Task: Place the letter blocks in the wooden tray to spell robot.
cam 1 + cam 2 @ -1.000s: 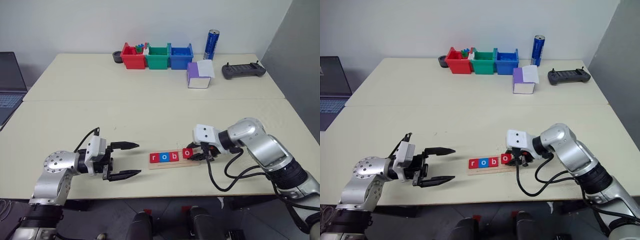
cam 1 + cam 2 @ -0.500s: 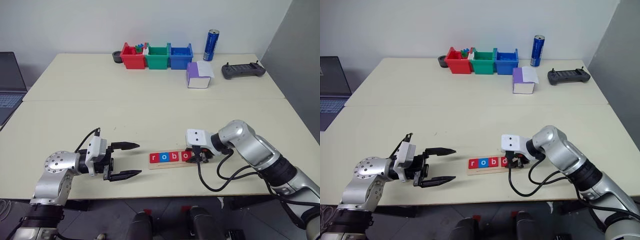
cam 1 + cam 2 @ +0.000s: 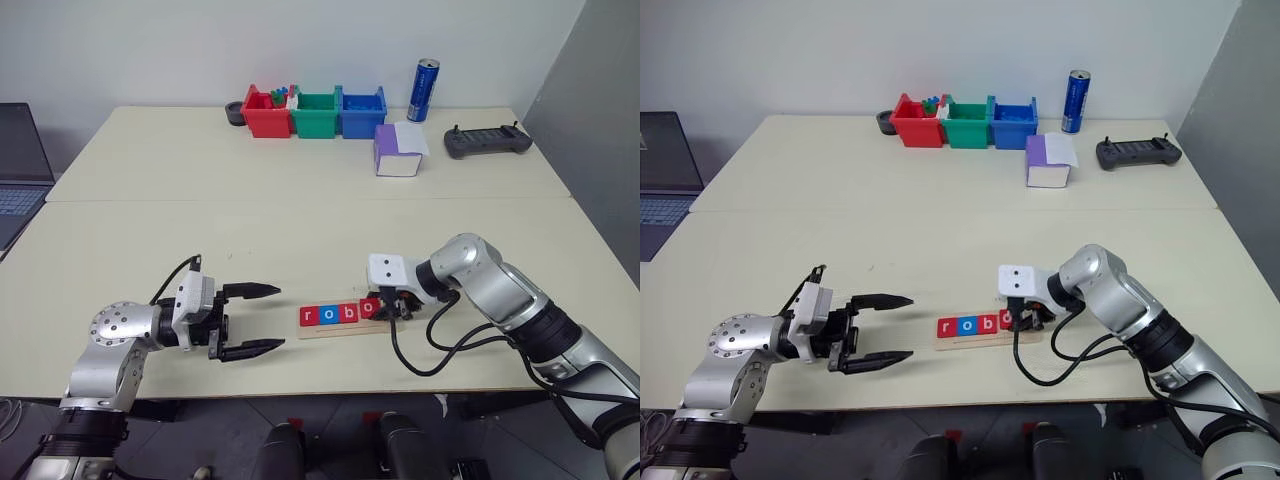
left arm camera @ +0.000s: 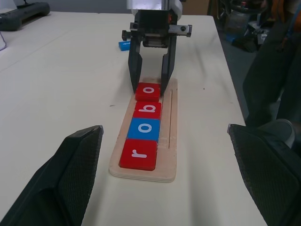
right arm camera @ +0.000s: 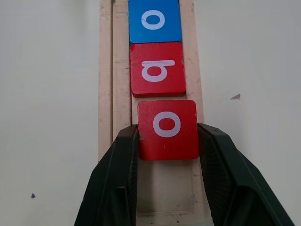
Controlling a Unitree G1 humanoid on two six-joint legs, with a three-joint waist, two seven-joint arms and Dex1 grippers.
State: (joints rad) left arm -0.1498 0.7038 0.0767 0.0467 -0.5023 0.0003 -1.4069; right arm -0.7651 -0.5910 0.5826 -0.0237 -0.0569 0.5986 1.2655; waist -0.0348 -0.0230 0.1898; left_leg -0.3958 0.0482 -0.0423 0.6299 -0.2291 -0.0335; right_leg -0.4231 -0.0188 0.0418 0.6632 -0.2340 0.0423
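Fourth letter being seated. My right pincer (image 5: 167,141) pinches the red "o" block (image 5: 167,128) by its two side edges, fingers (image 5: 120,174) pointing steeply down at the wooden tray (image 4: 171,122), which lies on the table (image 3: 300,220) near its front edge. The block sits over the groove, just beside the red "b" block (image 5: 157,68) with a thin gap between them, and slightly askew to the row. Beyond "b" come the blue "o" block (image 4: 145,128) and the red "r" block (image 4: 138,153), so the row reads r-o-b-o.

My left pincer (image 3: 247,320) hovers spread wide and empty, near the tray's "r" end and apart from it.

A small blue piece (image 4: 125,44) lies on the table behind my right pincer; I judge it to be the last block, though its letter cannot be read.

Next move, as I judge it: square the held "o" against "b", let go, lift clear, then fetch the blue piece for the tray's bare end slot.
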